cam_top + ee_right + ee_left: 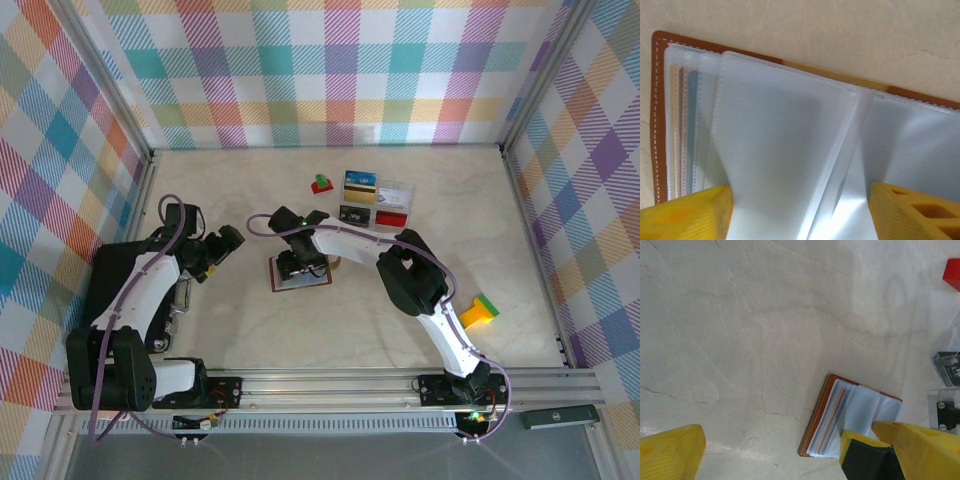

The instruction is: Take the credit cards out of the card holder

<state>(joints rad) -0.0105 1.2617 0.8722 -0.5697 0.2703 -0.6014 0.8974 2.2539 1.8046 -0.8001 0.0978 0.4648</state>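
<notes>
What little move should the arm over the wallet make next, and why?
Probably slide the right jaws, open astride empty-looking clear sleeves, toward the card holder's stitched edge, where coloured cards show inside the stacked sleeves.

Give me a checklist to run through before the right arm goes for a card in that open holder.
1. Card holder lying open on the table: ok.
2. Right end effector open, above the clear sleeves: ok.
3. Credit cards located: cannot tell; only coloured edges show in the left-hand sleeves.
4. Card in the right end effector's grasp: not ok.
5. Left end effector open and off the holder: ok.
</notes>
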